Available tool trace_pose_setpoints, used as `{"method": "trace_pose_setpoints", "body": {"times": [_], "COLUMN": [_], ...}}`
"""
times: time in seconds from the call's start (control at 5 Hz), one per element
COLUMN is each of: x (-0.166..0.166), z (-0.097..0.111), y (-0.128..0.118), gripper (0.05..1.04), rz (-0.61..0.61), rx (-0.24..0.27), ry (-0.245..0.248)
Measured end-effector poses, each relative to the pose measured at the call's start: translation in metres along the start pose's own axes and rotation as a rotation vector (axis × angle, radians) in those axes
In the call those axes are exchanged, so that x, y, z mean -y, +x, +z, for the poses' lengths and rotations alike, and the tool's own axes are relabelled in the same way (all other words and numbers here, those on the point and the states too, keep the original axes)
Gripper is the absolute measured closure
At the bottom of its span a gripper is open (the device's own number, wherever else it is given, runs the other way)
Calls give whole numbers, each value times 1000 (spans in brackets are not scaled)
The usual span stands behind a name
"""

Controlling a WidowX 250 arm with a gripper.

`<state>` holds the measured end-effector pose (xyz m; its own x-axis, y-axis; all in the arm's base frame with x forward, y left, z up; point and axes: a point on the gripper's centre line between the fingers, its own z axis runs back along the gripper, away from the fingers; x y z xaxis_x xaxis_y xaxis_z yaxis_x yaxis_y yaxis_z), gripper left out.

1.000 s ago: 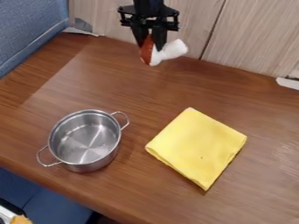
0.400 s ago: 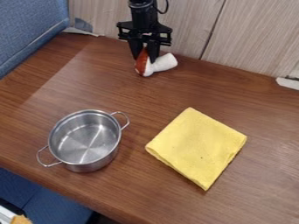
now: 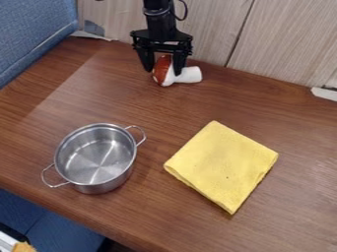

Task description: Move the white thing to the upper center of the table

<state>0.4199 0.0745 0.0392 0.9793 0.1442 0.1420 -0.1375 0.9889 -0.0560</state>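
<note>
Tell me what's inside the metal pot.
Nothing visible in the metal pot but its bare, shiny bottom and inner wall; the strip of wall under the near rim is hidden.

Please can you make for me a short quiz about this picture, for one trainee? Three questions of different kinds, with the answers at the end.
1. True or false: The yellow cloth lies beside the pot, not in it.

2. Fill in the missing word: The pot has ____ handles.

3. Choose one. What is between the spread jaws of the gripper?
a) the pot
b) the cloth
c) the mushroom with a white stem

Key: 1. True. 2. two. 3. c.
</note>
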Motion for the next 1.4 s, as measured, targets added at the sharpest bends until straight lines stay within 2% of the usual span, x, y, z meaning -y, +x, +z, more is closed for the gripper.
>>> {"method": "trace_pose_setpoints", "body": {"times": [0.4,0.6,0.8,1.0,1.4], "x": [2,2,5,8,8], "z": [8,32,62,80,82], "y": [-3,3,4,-2,-2], "gripper": [83,83,84,83,84], "rz": [7,16,19,2,1], "rx": [-42,1,69,97,102], "ry": [0,3,-3,-8,-8]}}
